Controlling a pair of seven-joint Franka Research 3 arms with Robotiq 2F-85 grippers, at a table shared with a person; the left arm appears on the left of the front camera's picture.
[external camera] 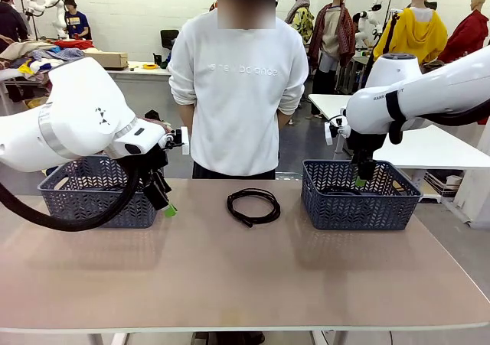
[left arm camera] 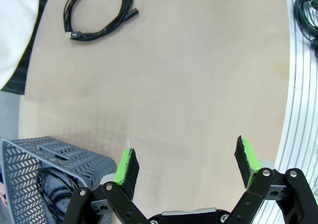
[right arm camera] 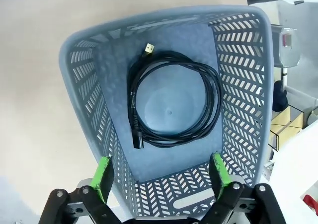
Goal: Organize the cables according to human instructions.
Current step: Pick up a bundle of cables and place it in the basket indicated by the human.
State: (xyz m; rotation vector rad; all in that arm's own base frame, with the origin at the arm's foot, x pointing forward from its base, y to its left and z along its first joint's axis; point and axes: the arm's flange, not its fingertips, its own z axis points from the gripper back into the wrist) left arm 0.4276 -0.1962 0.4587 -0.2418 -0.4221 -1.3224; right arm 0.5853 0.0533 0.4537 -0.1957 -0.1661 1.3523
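Observation:
One coiled black cable [external camera: 253,206] lies on the table's middle, in front of the human [external camera: 239,85] in a white sweatshirt, who stands with both hands behind the back. This cable [left arm camera: 97,13] lies far ahead of my left gripper [left arm camera: 187,163], which is open and holds nothing. My left gripper [external camera: 164,200] hovers beside the left basket [external camera: 99,196], and a cable [left arm camera: 52,182] lies inside that basket [left arm camera: 30,157]. My right gripper [right arm camera: 161,174] is open above the right basket [right arm camera: 238,60], where another coiled cable [right arm camera: 217,102] rests flat. It hangs over that basket [external camera: 358,200] as the right gripper [external camera: 360,178].
Two grey lattice baskets stand at the table's far left and far right. The tan tabletop [external camera: 245,276] lies bare toward its front edge. A white table [external camera: 429,146] stands behind the right basket.

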